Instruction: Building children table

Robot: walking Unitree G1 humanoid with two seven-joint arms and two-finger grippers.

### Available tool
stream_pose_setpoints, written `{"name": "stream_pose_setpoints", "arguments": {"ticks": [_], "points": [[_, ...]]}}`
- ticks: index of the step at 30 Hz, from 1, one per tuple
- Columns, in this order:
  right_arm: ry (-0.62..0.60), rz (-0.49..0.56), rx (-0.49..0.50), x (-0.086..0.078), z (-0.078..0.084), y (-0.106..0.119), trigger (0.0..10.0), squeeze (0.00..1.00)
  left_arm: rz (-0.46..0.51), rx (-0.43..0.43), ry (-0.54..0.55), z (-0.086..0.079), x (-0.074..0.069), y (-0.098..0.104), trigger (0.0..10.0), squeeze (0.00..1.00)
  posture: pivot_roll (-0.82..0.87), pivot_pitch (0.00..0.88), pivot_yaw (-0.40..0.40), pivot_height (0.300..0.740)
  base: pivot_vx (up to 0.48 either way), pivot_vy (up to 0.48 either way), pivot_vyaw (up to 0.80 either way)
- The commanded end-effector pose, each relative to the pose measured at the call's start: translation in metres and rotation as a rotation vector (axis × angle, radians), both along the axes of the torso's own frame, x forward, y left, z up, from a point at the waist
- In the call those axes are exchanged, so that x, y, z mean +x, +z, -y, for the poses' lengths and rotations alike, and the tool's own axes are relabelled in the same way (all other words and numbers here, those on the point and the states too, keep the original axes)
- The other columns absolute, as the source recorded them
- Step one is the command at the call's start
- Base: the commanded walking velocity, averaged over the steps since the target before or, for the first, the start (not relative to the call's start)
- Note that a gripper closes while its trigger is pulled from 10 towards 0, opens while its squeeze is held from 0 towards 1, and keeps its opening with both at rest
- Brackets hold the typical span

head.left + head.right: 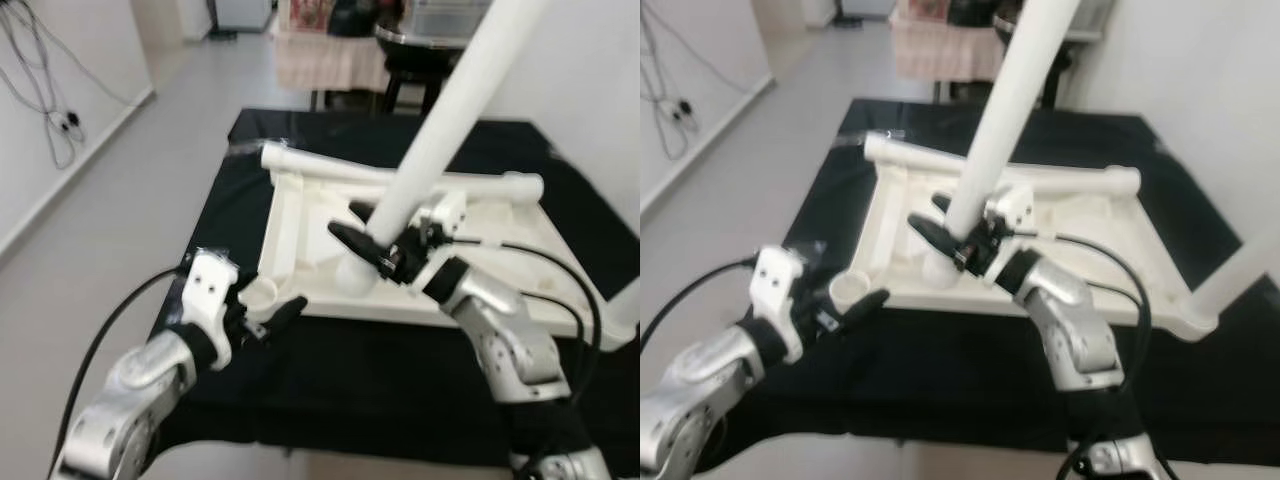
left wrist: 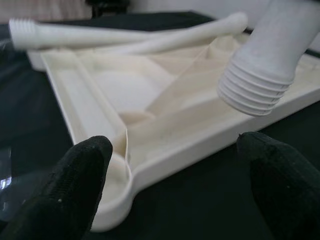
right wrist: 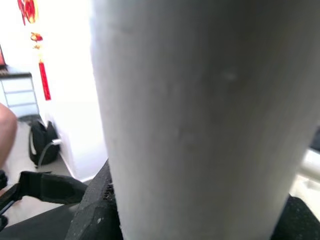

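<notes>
So the white plastic tabletop (image 1: 300, 215) is lying upside down on a black-covered desk (image 1: 400, 360), ribs facing up, with two spare legs (image 1: 400, 180) lying loose across its far edge. The right hand (image 1: 378, 252) is pinching another long white leg (image 1: 440, 130) near its lower end, holding it tilted over the tabletop. In the left wrist view you can see that leg's threaded end hanging just above the tray, not in a socket yet. The left hand (image 1: 262, 322) is spread wide right by the near corner socket (image 1: 262, 292), touching nothing.

My guess on handling: hollow molded plastic, so light and stiff, but smooth and round, so it'll want to twist or slip in a two-finger pinch. The long end adds leverage. I'd grip low near the threads and brace the tabletop's rim with the free hand so it doesn't skate on the cloth.
</notes>
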State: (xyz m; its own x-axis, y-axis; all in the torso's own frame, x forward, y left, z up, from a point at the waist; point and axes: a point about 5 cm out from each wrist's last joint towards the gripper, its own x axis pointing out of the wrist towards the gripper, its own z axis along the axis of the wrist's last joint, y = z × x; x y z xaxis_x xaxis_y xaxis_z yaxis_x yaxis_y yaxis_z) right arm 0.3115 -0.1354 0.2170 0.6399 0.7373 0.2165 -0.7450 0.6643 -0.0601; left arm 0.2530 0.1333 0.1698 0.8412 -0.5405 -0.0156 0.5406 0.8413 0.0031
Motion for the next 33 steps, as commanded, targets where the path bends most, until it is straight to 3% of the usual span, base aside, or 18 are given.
{"name": "stream_pose_setpoints", "arguments": {"ticks": [1,12,25,30,33], "points": [[-0.018,0.01,0.001,0.001,0.0,0.001,10.0,0.0,-0.014,0.011,0.032,0.0,0.0,-0.008,10.0,0.0,0.03,0.113,-0.028,0.74,0.0,0.0,0.0],[-0.031,0.005,-0.003,0.002,-0.005,-0.002,10.0,0.0,-0.071,-0.014,0.176,-0.007,0.0,-0.025,10.0,0.0,0.03,0.111,-0.02,0.74,0.0,0.0,0.0],[-0.057,0.001,-0.005,0.004,-0.006,-0.006,10.0,0.0,-0.077,-0.027,0.206,-0.009,0.0,-0.029,10.0,0.0,0.04,0.12,-0.02,0.74,0.0,0.443,0.0],[-0.058,0.003,-0.003,0.005,-0.007,-0.005,10.0,0.0,-0.065,-0.023,0.196,-0.008,-0.002,-0.029,10.0,0.0,0.05,0.121,-0.023,0.74,0.0,0.0,0.0],[-0.045,0.007,-0.004,0.005,-0.009,-0.005,10.0,0.0,-0.063,0.016,0.129,-0.005,-0.007,-0.031,10.0,0.0,0.05,0.124,-0.024,0.74,0.0,0.0,0.0]]}}
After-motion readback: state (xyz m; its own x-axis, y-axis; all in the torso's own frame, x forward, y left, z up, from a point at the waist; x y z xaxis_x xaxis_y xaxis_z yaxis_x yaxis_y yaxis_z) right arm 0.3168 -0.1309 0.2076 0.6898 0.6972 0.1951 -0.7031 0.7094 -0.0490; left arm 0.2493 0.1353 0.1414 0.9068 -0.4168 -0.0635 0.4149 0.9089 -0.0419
